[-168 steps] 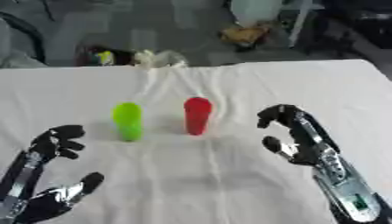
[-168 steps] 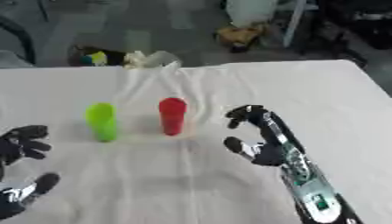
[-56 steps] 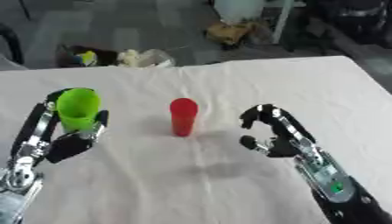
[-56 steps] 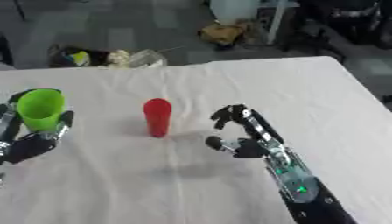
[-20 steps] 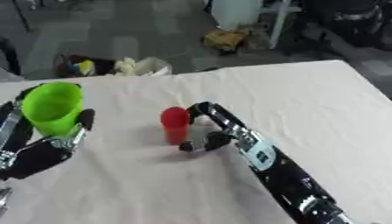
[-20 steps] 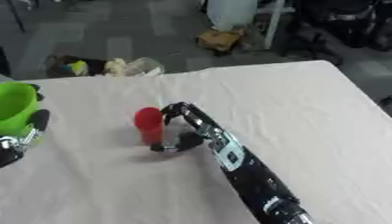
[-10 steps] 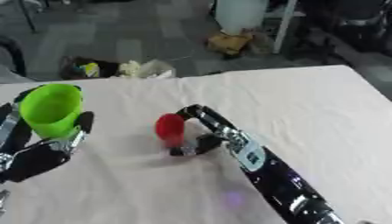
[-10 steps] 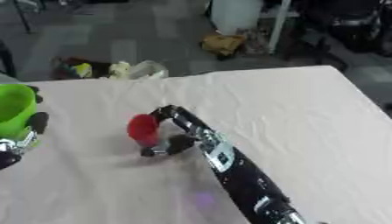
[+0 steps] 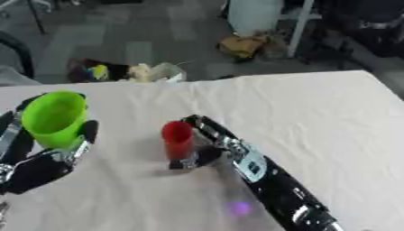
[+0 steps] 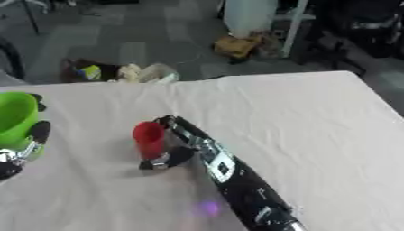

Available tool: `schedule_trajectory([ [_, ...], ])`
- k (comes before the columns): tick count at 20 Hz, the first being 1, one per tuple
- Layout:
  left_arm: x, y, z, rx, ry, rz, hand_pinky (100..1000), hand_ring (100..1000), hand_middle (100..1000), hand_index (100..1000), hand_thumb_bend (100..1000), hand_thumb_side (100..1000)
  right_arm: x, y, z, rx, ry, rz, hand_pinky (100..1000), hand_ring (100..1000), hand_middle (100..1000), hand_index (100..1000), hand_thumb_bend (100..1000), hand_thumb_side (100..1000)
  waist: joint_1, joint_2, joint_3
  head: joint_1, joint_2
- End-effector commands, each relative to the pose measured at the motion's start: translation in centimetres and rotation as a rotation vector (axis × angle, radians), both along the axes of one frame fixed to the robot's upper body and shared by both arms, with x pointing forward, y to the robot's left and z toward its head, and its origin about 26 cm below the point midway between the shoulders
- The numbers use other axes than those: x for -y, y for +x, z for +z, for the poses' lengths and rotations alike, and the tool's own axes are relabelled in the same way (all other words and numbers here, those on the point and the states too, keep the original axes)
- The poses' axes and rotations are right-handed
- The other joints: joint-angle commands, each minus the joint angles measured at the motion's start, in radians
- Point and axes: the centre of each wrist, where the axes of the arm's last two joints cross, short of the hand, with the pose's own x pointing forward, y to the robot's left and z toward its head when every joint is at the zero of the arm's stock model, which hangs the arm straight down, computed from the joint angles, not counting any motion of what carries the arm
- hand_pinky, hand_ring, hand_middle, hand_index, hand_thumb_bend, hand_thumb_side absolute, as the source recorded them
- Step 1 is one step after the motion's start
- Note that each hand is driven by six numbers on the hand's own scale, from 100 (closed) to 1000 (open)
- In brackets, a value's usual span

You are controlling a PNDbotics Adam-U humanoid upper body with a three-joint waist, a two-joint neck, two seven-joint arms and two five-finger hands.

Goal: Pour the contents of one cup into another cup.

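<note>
A green cup [image 9: 53,118] is held up off the table at the left, upright with its mouth open toward the camera; my left hand [image 9: 47,162] is shut on it from below and behind. A red cup [image 9: 177,140] stands upright on the white tablecloth [image 9: 315,113] near the middle. My right hand [image 9: 201,149] reaches in from the lower right and its fingers are curled round the red cup from the right side, thumb low at the cup's base. Nothing can be seen inside either cup.
The cloth has creases and runs to the table's far edge [image 9: 236,79]. Beyond that edge, on the floor, lie a heap of bags and small items [image 9: 126,72], a brown bag [image 9: 241,45] and chair legs.
The view has tilted slightly. My right hand has settled closer round the red cup, which stands a little more upright. The green cup stays raised in my left hand.
</note>
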Motion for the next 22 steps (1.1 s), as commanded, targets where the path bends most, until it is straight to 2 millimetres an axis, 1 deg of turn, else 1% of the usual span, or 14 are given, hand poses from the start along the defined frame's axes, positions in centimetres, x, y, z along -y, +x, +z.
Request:
schedule_trajectory([
  [1, 0.4, -0.4, 1.2, 0.039, -0.003, -0.028, 371, 512, 647, 772, 100, 374, -0.1, 0.4, 1.1, 0.030, -0.011, 0.006, 800, 684, 515, 735, 768, 458, 0.005, -0.014, 0.006, -0.003, -0.014],
  [7, 0.7, -0.6, 1.2, 0.039, 0.006, -0.038, 371, 512, 647, 772, 100, 373, -0.3, 0.4, 0.9, 0.026, -0.009, 0.004, 798, 682, 515, 735, 767, 462, 0.008, -0.011, 0.012, -0.002, -0.017],
  [10, 0.8, -0.6, 1.2, 0.038, 0.009, -0.041, 370, 511, 647, 771, 100, 371, -0.6, 0.5, 0.9, 0.024, -0.002, 0.008, 780, 652, 495, 717, 747, 458, 0.009, -0.010, 0.013, -0.001, -0.016],
  [13, 0.8, -0.6, 1.2, 0.039, 0.011, -0.041, 370, 511, 646, 771, 100, 372, -0.8, 0.4, 0.8, 0.022, 0.005, 0.012, 769, 625, 473, 693, 696, 405, 0.010, -0.009, 0.013, 0.000, -0.016],
  [14, 0.8, -0.6, 1.2, 0.039, 0.011, -0.041, 370, 511, 646, 771, 100, 372, -0.9, 0.5, 0.8, 0.022, 0.007, 0.012, 769, 625, 473, 693, 696, 405, 0.010, -0.009, 0.013, 0.000, -0.016],
  [16, 0.8, -0.6, 1.2, 0.038, 0.011, -0.041, 369, 511, 646, 770, 100, 374, -1.0, 0.4, 0.8, 0.020, 0.009, 0.013, 752, 591, 441, 659, 662, 345, 0.009, -0.009, 0.012, -0.002, -0.016],
  [18, 0.8, -0.6, 1.2, 0.037, 0.011, -0.040, 369, 511, 647, 770, 100, 375, -1.1, 0.4, 0.8, 0.019, 0.010, 0.013, 745, 578, 428, 647, 658, 338, 0.008, -0.009, 0.010, -0.003, -0.016],
  [19, 0.8, -0.5, 1.2, 0.036, 0.011, -0.039, 369, 510, 646, 770, 100, 379, -1.2, 0.4, 0.8, 0.017, 0.012, 0.013, 721, 536, 388, 606, 641, 309, 0.008, -0.009, 0.009, -0.006, -0.016],
  [20, 0.8, -0.5, 1.2, 0.036, 0.011, -0.039, 369, 510, 646, 770, 100, 379, -1.2, 0.4, 0.8, 0.016, 0.013, 0.013, 715, 527, 378, 596, 637, 303, 0.008, -0.009, 0.008, -0.008, -0.016],
  [21, 0.8, -0.5, 1.2, 0.035, 0.011, -0.038, 366, 509, 645, 769, 100, 381, -1.3, 0.4, 0.8, 0.015, 0.015, 0.011, 679, 477, 323, 538, 607, 248, 0.008, -0.009, 0.006, -0.008, -0.016],
  [22, 0.8, -0.5, 1.1, 0.034, 0.011, -0.037, 365, 509, 645, 769, 100, 381, -1.3, 0.4, 0.7, 0.014, 0.017, 0.009, 675, 472, 317, 531, 602, 241, 0.008, -0.010, 0.004, -0.007, -0.017],
])
